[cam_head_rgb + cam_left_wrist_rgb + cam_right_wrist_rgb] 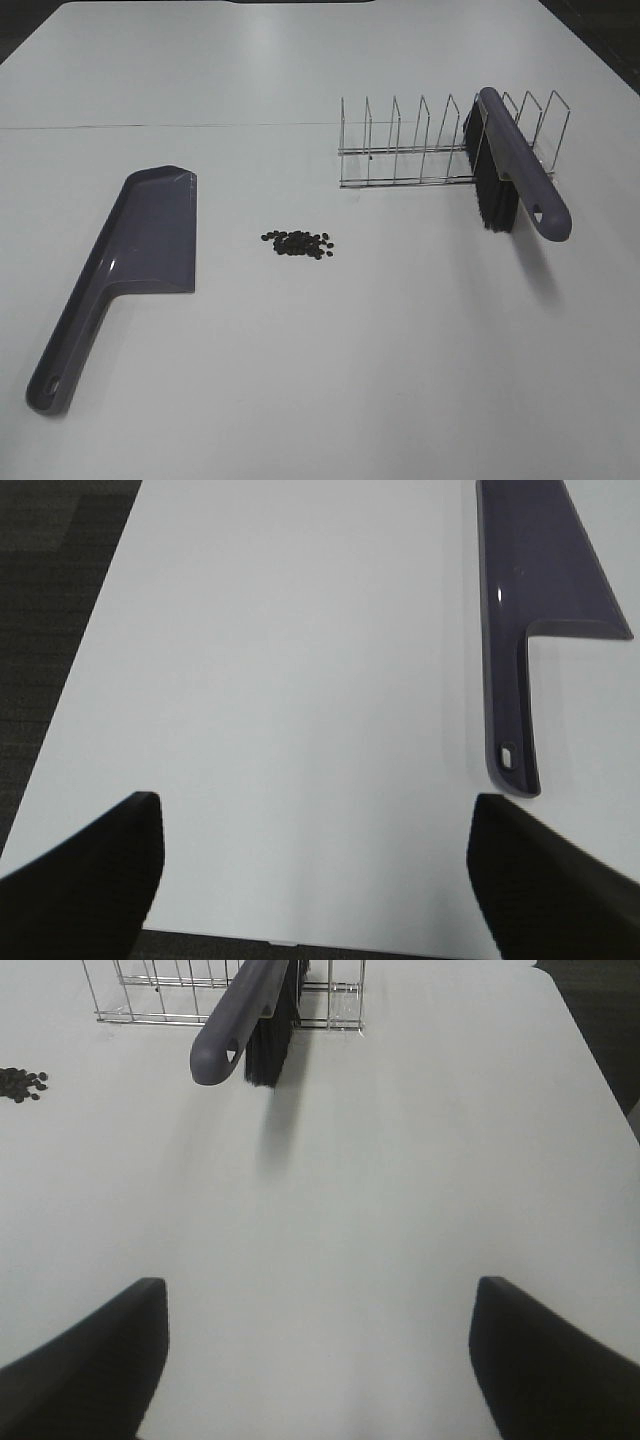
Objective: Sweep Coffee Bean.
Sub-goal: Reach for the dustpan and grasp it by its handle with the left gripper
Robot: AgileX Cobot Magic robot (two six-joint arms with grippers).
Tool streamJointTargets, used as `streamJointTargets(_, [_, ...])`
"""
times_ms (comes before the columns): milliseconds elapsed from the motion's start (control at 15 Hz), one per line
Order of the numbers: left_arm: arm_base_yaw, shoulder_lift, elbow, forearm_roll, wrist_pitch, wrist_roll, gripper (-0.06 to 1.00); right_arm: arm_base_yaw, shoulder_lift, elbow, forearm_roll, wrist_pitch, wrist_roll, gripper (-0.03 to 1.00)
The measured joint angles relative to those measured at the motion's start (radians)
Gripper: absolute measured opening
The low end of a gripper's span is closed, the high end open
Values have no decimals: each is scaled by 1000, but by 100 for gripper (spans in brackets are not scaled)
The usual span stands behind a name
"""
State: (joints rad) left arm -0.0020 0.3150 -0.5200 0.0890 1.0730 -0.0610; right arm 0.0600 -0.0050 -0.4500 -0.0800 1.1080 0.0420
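A small cluster of dark coffee beans (298, 243) lies on the white table near the middle; it also shows at the edge of the right wrist view (20, 1083). A purple dustpan (120, 270) lies flat to the left of the beans, handle toward the front; the left wrist view shows it (530, 600). A purple brush with black bristles (510, 175) rests in a wire rack (420, 150), handle sticking out forward, as the right wrist view shows (245, 1020). My left gripper (310, 880) is open and empty, short of the dustpan. My right gripper (315, 1360) is open and empty, short of the brush.
The wire rack (150, 995) stands at the back right with several upright dividers. The table's left edge (80, 680) borders dark floor. The table's right edge (590, 1050) runs close to the right arm.
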Motion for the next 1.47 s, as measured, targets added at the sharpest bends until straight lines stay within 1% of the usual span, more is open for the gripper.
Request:
streamJointTargets(200, [0,43,0,0,-1,0,76,0,0,0,0,0,0,72])
streamJointTargets(867, [0,43,0,-1,-1,0,76,0,0,0,0,0,0,72])
streamJointTargets(1067, [0,78,-33,-2,62,0,76,0,0,0,0,0,0,72])
streamJointTargets(1200, [0,155,-88,2,106,0,76,0,0,0,0,0,0,72])
streamJointTargets(1400, [0,284,-148,8,112,-13,76,0,0,0,0,0,0,72])
streamJointTargets(1467, [0,434,-185,-2,120,-26,76,0,0,0,0,0,0,72])
